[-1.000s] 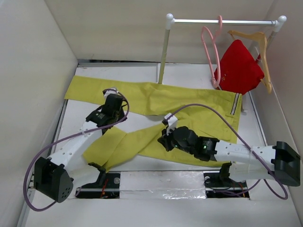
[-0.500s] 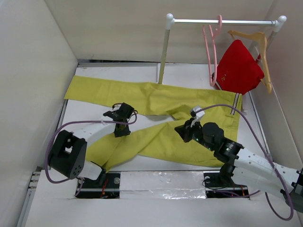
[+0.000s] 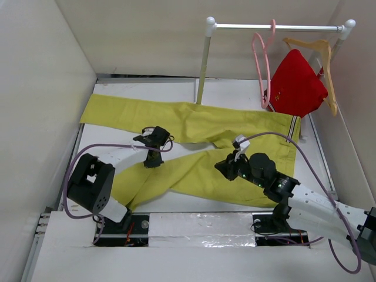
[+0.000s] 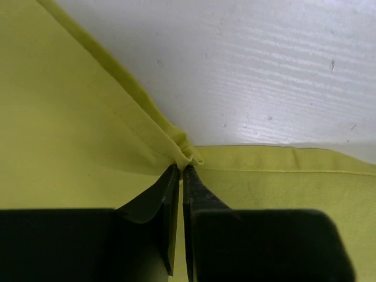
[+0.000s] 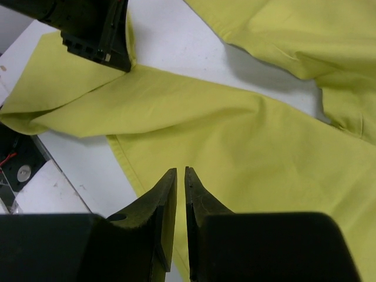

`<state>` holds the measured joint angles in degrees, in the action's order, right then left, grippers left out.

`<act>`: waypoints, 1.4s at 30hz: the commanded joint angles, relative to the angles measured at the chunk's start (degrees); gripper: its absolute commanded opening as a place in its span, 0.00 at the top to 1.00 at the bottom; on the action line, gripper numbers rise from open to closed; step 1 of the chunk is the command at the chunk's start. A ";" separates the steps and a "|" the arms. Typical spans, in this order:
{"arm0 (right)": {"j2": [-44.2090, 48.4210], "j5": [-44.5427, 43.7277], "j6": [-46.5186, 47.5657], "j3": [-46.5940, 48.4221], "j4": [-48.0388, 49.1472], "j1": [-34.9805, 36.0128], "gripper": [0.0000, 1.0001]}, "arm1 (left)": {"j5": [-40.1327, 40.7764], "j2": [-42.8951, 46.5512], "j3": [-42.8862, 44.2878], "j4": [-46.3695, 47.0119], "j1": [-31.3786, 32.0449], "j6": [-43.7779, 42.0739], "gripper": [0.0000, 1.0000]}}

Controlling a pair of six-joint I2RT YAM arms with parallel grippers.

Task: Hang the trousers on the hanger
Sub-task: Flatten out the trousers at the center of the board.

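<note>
The yellow-green trousers lie spread flat on the white table, with the striped waistband trim at the right. The pink hanger hangs by its hook on the rail at the back right. My left gripper is down on the near trouser leg. In the left wrist view its tips are shut on a small bunched fold at the edge of the cloth. My right gripper hovers over the near leg, jaws shut and empty. The left gripper's body shows in the right wrist view.
A metal rail on a white post stands at the back. A light wooden hanger on it carries a red garment. White walls enclose the table on three sides.
The left gripper has moved nearer, down onto the near leg's edge. The right arm has swung right. Both arms have moved in the last half second.
</note>
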<state>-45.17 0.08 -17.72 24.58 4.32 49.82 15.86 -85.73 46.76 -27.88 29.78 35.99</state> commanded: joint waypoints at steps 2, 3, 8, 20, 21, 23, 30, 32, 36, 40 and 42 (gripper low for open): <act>-0.62 1.68 0.32 -0.93 3.94 -0.34 0.82 | 6.19 3.54 2.36 -0.95 -0.16 0.31 1.00; -0.71 1.59 0.23 -1.20 4.29 -0.34 0.82 | 6.73 5.04 3.67 -2.08 -0.16 0.83 1.00; -1.24 0.37 -0.13 -1.81 3.86 -0.34 0.76 | 13.31 19.18 10.35 -6.31 -2.08 1.54 1.00; 4.55 -11.65 -4.51 -2.51 -3.60 0.19 0.69 | 31.85 51.09 22.40 0.18 -7.54 -0.99 1.00; 5.34 -13.07 -5.39 -2.78 -6.48 0.19 0.75 | 32.91 52.06 23.97 1.50 -7.54 -2.49 1.00; 7.81 -15.71 -7.67 -3.92 -8.61 -2.26 0.81 | 36.68 53.47 25.91 2.04 -7.54 -3.20 1.00; 14.22 -21.24 -15.58 -5.68 -19.67 -12.27 0.62 | 35.39 61.03 22.60 9.77 -7.54 -3.82 1.00; 15.28 -22.31 -17.26 -6.03 -20.22 -14.92 0.29 | 33.55 63.23 20.31 9.95 -7.54 -3.12 1.00; 16.78 -26.52 -19.55 -5.07 -23.38 -20.72 0.08 | 29.85 67.27 14.25 12.14 -7.54 -4.08 1.00; 15.21 -31.63 -21.66 -4.10 -22.70 -25.99 0.10 | 26.78 70.52 12.65 12.23 -7.54 -5.49 1.00; 12.40 -27.87 -22.01 -4.71 -18.06 -31.26 0.12 | 24.67 71.49 11.60 12.93 -7.54 -6.62 1.00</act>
<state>-30.17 -26.11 -37.32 18.70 -17.80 23.09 44.42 -16.12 58.96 -19.97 22.39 31.75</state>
